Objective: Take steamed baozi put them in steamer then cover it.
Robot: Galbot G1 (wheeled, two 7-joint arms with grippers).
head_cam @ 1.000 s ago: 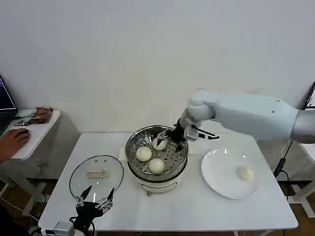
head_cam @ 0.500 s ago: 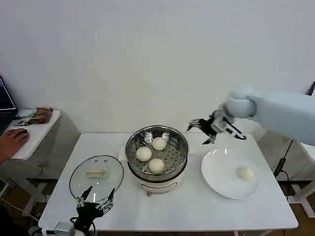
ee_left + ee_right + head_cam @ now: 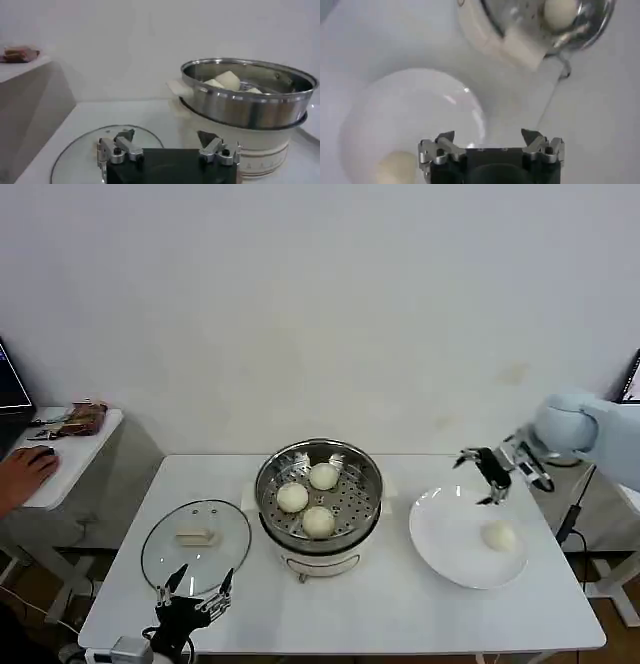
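Right pincer (image 3: 483, 476) spread, empty, above plate (image 3: 440, 534) rim, still well above last baozi (image 3: 498, 536). Baozi looks soft, light; judge: pinch gently round its sides, else it'll squash. Count: 3 baozi in steamer (image 3: 320, 489), 1 on plate, 1 cover (image 3: 196, 545) on bench (image 3: 400, 604) left of steamer. Left pincer (image 3: 192, 595) spread, parked by cover.

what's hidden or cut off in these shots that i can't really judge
- Left wrist view: the steamer wall hides most of the baozi inside; only tops peek over the rim.
- Left wrist view: the glass lid is cut off by the frame edge and partly blocked by the left gripper.
- Right wrist view: the last baozi on the plate is cut by the frame edge beside the right gripper.
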